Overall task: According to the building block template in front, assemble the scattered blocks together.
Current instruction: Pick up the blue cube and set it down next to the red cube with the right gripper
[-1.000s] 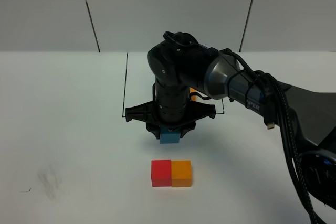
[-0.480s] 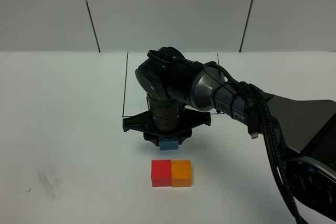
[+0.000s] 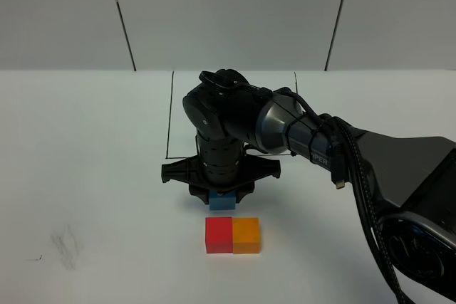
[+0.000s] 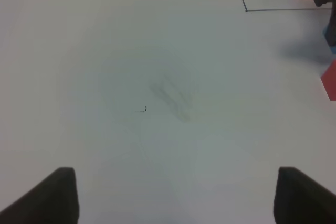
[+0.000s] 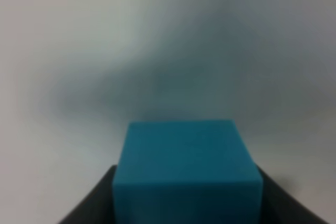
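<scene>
The right arm's fingers [image 5: 100, 198] are clamped on either side of the light blue cube [image 3: 221, 202], which fills the gap between them. The red cube [image 3: 219, 235] and orange cube [image 3: 246, 236] sit touching on the desk [image 3: 85, 176], just in front of those fingers. The left arm's fingers [image 4: 60, 192] are spread wide over bare desk, holding nothing.

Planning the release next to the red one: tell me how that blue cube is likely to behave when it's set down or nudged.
The blue cube looks rigid: its edges stay crisp between the right gripper jaws. Flat faces suggest it will sit without rolling or tipping. Small and matte, it probably slides easily if nudged against the red cube on the smooth table.
</scene>
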Robot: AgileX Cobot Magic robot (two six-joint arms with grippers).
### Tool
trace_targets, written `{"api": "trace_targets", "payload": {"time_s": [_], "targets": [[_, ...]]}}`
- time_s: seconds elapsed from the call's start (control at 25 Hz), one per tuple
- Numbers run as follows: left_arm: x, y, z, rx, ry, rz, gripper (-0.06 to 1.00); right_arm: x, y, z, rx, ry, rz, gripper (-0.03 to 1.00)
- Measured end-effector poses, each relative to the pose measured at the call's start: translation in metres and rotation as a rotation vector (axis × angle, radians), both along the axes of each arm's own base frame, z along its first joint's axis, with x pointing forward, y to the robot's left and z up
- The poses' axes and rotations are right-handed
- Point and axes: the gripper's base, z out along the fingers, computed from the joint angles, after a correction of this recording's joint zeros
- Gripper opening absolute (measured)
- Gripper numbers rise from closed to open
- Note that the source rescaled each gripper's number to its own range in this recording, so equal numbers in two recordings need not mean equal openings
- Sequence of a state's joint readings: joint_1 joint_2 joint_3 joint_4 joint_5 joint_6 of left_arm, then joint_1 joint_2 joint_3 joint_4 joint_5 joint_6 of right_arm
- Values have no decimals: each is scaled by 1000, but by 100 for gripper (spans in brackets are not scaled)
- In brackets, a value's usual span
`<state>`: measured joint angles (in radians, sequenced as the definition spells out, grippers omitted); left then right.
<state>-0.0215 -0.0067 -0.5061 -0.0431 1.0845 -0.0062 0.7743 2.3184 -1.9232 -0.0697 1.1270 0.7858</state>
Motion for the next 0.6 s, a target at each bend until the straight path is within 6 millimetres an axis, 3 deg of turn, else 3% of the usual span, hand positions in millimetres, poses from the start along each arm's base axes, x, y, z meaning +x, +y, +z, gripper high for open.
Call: {"api": "trace_targets", "payload": {"time_s": [0.6], "targets": [[0,2,0,18,0,13,93,0,1,-8,-6,16,-1,22]]}}
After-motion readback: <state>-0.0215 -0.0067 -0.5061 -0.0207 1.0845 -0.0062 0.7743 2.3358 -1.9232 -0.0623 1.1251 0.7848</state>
